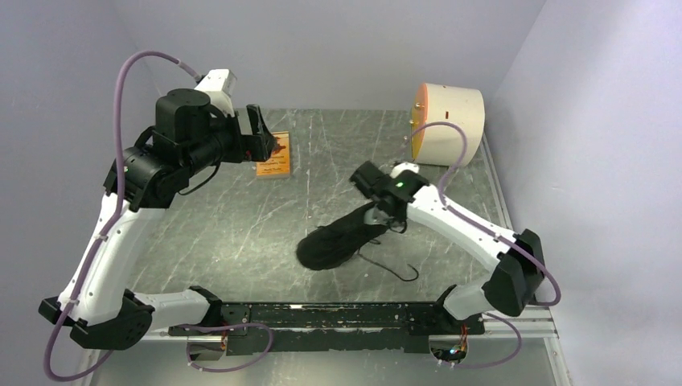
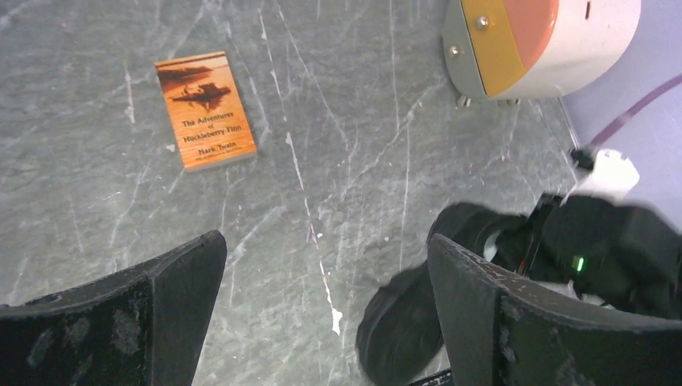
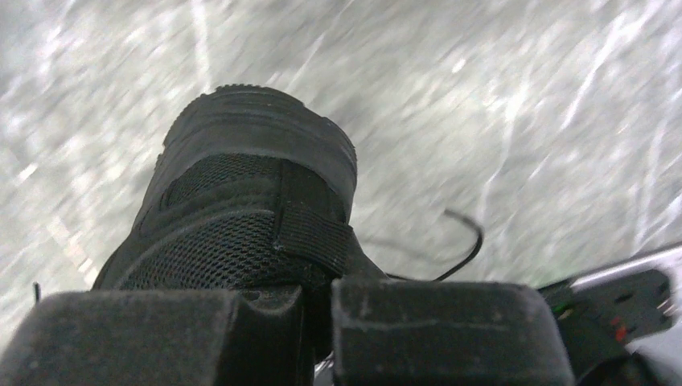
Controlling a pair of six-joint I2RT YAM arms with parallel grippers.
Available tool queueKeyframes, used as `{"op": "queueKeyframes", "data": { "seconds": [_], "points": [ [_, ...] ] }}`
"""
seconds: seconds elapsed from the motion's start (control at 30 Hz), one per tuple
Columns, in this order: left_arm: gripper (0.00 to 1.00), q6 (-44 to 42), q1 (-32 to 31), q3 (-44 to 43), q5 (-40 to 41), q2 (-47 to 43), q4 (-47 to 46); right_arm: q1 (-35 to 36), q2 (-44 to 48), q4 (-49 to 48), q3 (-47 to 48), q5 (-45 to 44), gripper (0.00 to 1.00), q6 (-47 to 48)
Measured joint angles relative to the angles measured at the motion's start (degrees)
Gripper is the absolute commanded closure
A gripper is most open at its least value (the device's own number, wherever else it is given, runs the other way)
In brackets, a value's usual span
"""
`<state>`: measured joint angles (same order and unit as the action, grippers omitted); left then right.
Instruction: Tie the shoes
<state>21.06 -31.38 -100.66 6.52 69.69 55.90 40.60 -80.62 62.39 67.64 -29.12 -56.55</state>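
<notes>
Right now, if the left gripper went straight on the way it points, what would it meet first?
Probably the bare table, between the book and the shoe. The open left gripper frames nothing else; the shoe lies just beside one finger.

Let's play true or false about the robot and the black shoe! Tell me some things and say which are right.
1. The right gripper is pinching the shoe. True.
2. The left gripper is holding the book. False: it is open and holds nothing; the book lies flat on the table.
3. The book is orange. True.
4. The shoe is white. False: it is black all over.
5. A lace curls loose beside the shoe. True.
</notes>
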Motion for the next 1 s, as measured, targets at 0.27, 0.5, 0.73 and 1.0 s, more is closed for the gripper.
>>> {"op": "queueKeyframes", "data": {
  "seconds": [0.27,0.5,0.73,1.0],
  "points": [
    [0.0,0.9,-0.1,-2.7,4.9,-2.1,2.5,18.6,-13.8,11.8,14.8,1.4,0.98,-25.8],
    [0.0,4.8,-0.1,-0.3,5.1,-5.7,4.2,15.4,-24.7,13.8,15.8,-1.2,0.49,-33.6],
    [0.0,8.1,-0.1,3.0,5.2,-7.6,6.6,13.8,-18.1,5.4,11.1,1.3,0.23,-18.4],
    [0.0,11.3,-0.1,9.6,2.0,-9.3,5.3,13.6,5.2,-6.3,6.6,11.5,0.19,23.4]
  ]
}}
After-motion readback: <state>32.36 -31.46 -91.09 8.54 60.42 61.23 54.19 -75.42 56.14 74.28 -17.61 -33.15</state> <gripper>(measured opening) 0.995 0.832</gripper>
